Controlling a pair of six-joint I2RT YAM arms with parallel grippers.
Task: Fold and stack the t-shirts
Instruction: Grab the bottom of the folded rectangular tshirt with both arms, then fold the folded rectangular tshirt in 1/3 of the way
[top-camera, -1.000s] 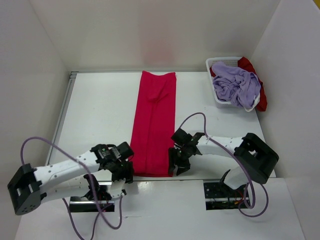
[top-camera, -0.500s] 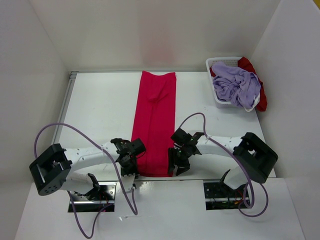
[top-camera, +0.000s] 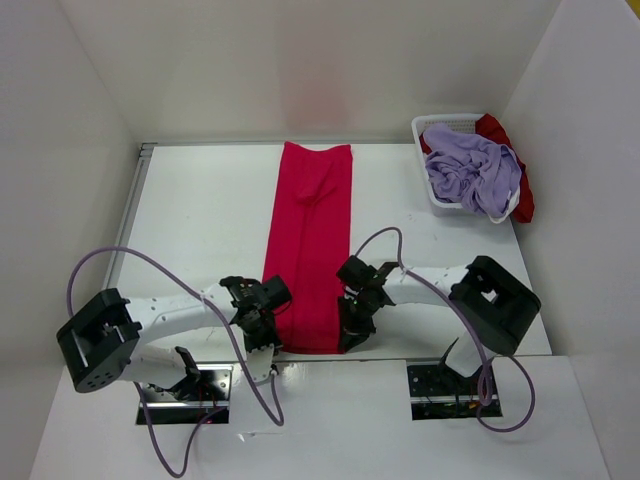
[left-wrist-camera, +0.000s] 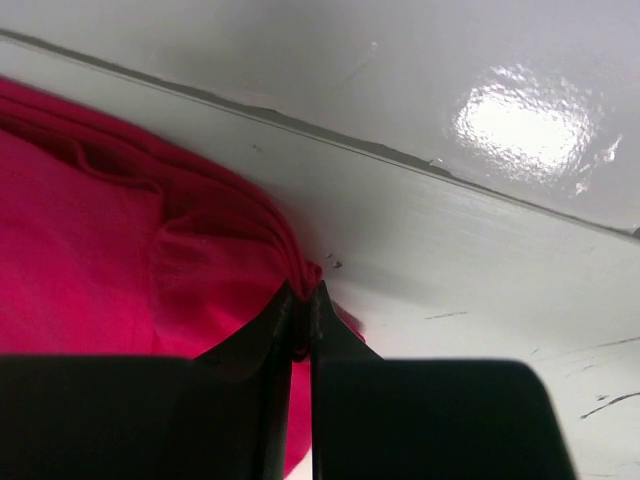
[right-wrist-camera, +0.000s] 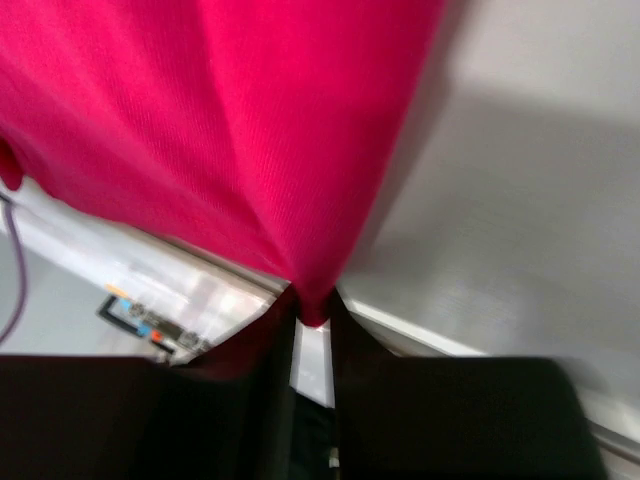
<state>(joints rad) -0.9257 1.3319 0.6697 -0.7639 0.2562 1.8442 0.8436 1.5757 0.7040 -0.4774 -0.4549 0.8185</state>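
A magenta-pink t-shirt (top-camera: 310, 250) lies folded into a long narrow strip down the middle of the table. My left gripper (top-camera: 268, 340) is shut on its near left corner; the left wrist view shows the pink cloth (left-wrist-camera: 120, 260) pinched between the black fingers (left-wrist-camera: 255, 370). My right gripper (top-camera: 350, 335) is shut on the near right corner, where the pink cloth (right-wrist-camera: 250, 130) tapers to a point held between its fingers (right-wrist-camera: 250, 380). A lavender t-shirt (top-camera: 470, 170) is heaped in the basket, with a dark red t-shirt (top-camera: 520, 190) behind it.
The white lattice basket (top-camera: 432, 190) stands at the back right of the table. White walls close in the table at the left, back and right. The table's near edge (top-camera: 300, 362) runs just below both grippers.
The left arm shifted a little at the shirt's near left corner and shut on it. The right gripper closed on the near right corner.
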